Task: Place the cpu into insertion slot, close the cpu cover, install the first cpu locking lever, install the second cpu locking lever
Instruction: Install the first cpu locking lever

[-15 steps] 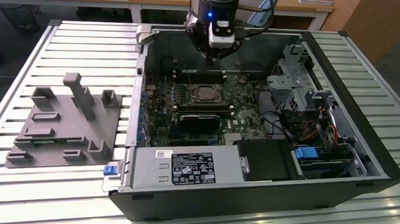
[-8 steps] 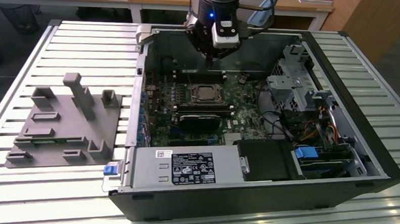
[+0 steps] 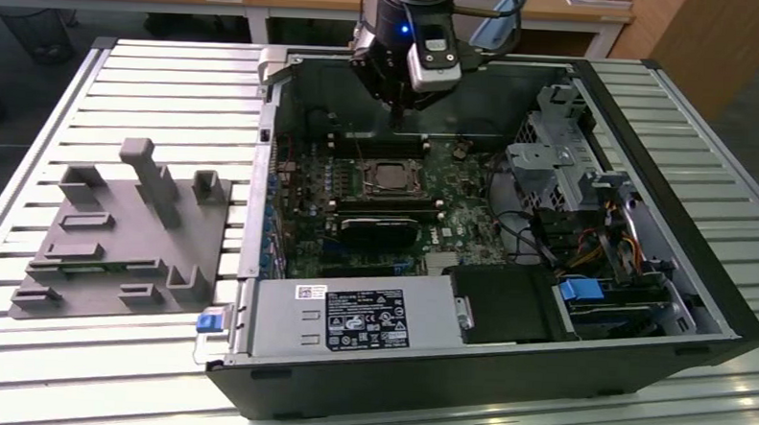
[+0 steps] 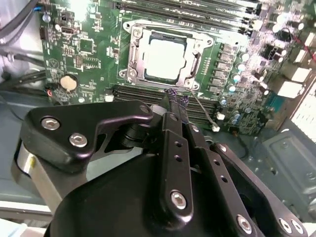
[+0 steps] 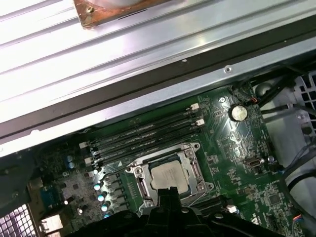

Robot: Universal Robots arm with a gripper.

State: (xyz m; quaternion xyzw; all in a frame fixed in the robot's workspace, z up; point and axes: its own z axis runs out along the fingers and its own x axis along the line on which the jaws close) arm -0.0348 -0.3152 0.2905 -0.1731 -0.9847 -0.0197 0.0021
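Gripper [image 4: 177, 100] hangs over the open case [image 3: 474, 389], fingers pressed together, and I see nothing between them. The cpu [image 4: 165, 58] sits in the slot [image 4: 157, 35], silver top up, and the cover [image 4: 132, 59] lies flat around it. A thin wire lever [image 4: 202, 111] angles out from the socket corner, crossing the memory slots [image 4: 143, 91] just beside the fingertips; whether they touch it, I cannot tell.

Around the socket the board is crowded. There are memory slots on two sides, a row of small capacitors, and a coin cell [image 4: 69, 82] off to one side. In the exterior view a black block [image 3: 379, 230] sits just in front of the cpu [image 3: 388, 177]. The drive cage [image 3: 561, 163] and loose cables fill the exterior view's right. The arm comes down over the far case wall, gripper [image 3: 401, 113] above the board.

As for labels, the power supply [image 3: 349, 317] carries a black sticker covered in marks and small print, and a blue tab [image 3: 209, 320] sits at its corner.

The exterior view gives the slatted table [image 3: 167, 78] and a grey fixture [image 3: 122, 230] close beside the case, on the exterior view's left. The first wrist view looks past the cpu [image 5: 168, 177] to the coin cell [image 5: 238, 112], the case wall and the slats beyond. The second wrist view has the lever and the fingertips.
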